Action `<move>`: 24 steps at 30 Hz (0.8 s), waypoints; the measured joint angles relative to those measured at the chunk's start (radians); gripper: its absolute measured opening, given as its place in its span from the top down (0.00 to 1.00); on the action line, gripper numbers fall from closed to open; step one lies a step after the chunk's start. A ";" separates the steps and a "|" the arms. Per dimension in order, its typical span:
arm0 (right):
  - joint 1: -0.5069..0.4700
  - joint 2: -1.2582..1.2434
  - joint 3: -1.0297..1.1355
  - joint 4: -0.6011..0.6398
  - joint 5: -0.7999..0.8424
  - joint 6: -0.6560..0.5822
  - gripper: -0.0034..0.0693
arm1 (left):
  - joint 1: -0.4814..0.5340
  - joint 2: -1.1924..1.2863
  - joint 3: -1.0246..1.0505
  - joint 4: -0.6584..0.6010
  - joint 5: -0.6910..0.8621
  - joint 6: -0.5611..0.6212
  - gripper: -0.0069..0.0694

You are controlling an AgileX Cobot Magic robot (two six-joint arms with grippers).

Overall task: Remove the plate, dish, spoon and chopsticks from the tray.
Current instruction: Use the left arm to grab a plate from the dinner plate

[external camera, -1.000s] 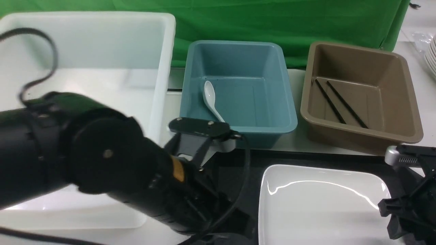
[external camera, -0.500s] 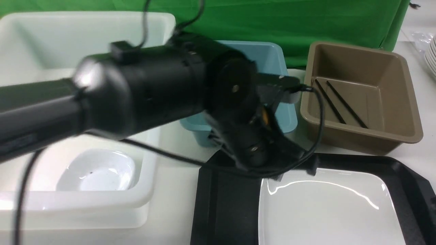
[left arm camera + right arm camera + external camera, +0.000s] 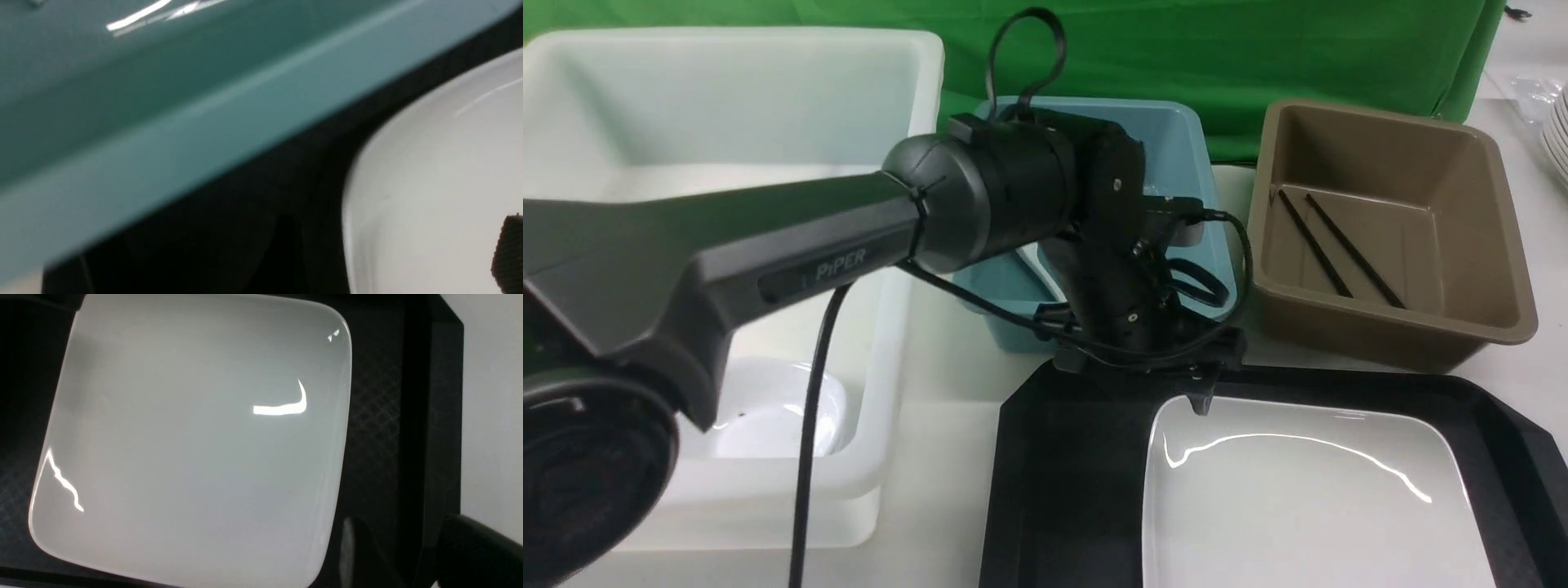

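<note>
Left jaws stood apart, the plate (image 3: 1307, 490) just below them.
One fingertip (image 3: 1201, 402) hung over its rim, tray (image 3: 1062, 474) beneath; the right jaws were about half open.

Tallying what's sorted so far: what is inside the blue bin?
Only parts of the blue bin show. The left arm covers most of its floor, but the spoon's white handle shows.

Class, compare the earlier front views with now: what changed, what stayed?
The left arm swung rightward off the white bin, putting the left gripper at the plate's far corner, fingers open; the right gripper left the front view. Plate, tray and chopsticks stayed put.
</note>
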 joint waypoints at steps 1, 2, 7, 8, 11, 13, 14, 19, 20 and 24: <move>0.000 0.000 0.000 0.001 -0.001 0.000 0.55 | 0.004 0.008 0.000 -0.009 -0.004 0.014 0.10; 0.000 0.000 0.000 0.001 -0.001 0.000 0.55 | 0.005 0.008 0.000 -0.013 -0.006 0.018 0.10; 0.000 0.000 0.000 0.002 -0.008 0.000 0.55 | 0.009 0.064 0.000 -0.074 -0.051 0.104 0.15; 0.000 0.000 0.000 0.002 -0.009 0.000 0.55 | 0.009 0.072 0.000 -0.082 -0.054 0.109 0.16; 0.000 0.000 0.000 0.002 -0.010 0.000 0.55 | 0.009 0.086 0.000 -0.103 -0.066 0.121 0.18; 0.000 0.000 0.000 0.002 -0.012 0.000 0.55 | 0.009 0.106 0.000 -0.141 -0.070 0.149 0.20; 0.000 0.000 0.000 0.002 -0.012 0.000 0.55 | 0.009 0.110 0.000 -0.156 -0.071 0.162 0.21; 0.000 0.000 0.000 0.002 -0.015 -0.002 0.55 | 0.005 0.117 -0.002 -0.180 -0.080 0.190 0.25; 0.000 0.000 0.000 0.002 -0.015 -0.004 0.55 | 0.002 0.117 -0.002 -0.180 -0.081 0.193 0.26; 0.000 0.000 0.000 0.002 -0.022 -0.005 0.55 | -0.010 0.119 -0.002 -0.176 -0.090 0.203 0.35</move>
